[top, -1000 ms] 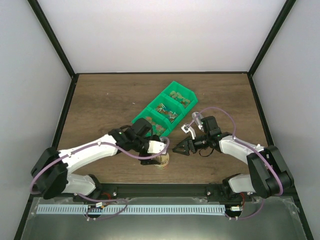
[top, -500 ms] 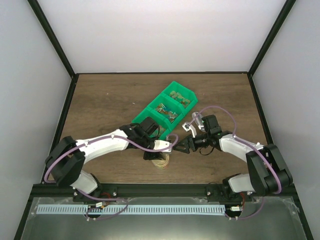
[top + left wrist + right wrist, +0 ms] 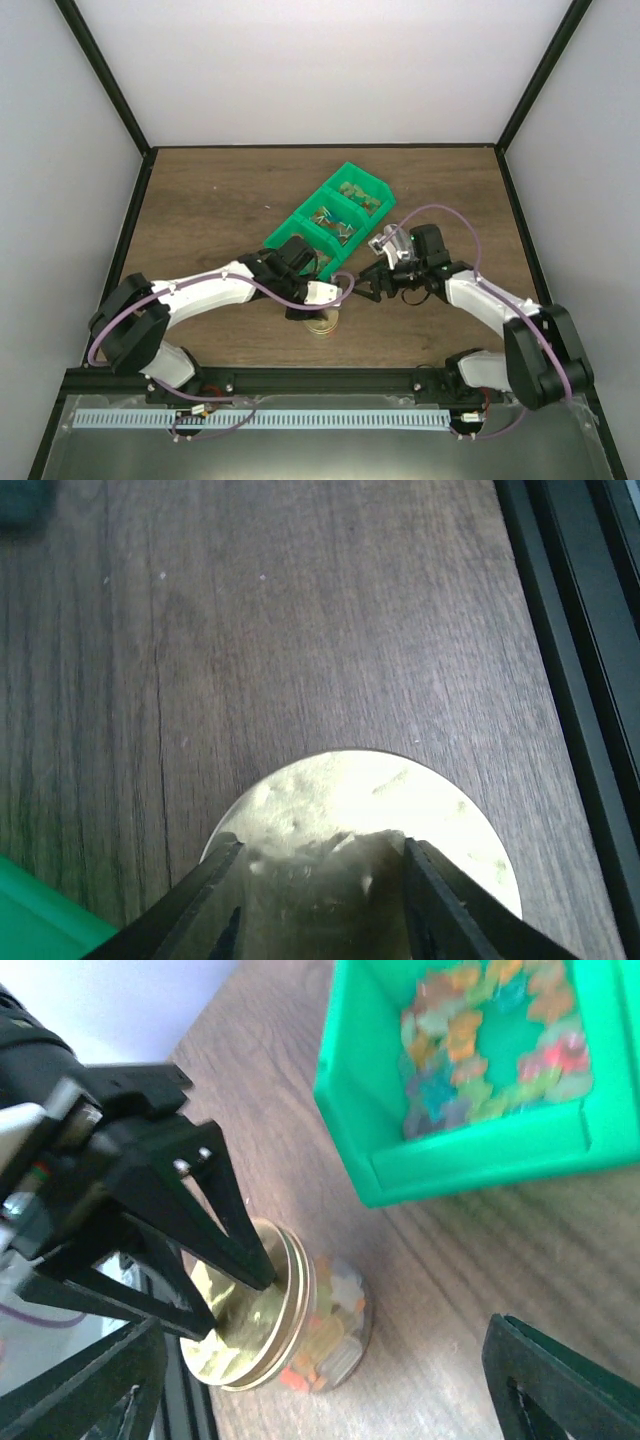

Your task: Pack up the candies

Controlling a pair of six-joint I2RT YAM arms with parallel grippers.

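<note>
Jaws on the left gripper point(image 3: 325, 900), wide a second ago, are now half open over the gold lid point(image 3: 370, 810). The right gripper point(image 3: 355, 292) stays wide and empty, just right of it. We note the green bin point(image 3: 330, 220), upper centre of the overhead view, holding loose candies point(image 3: 480, 1040). Below it, lower centre, the jar point(image 3: 335, 1335) shows more through its clear wall. We judge filling done, capping under way.
</note>
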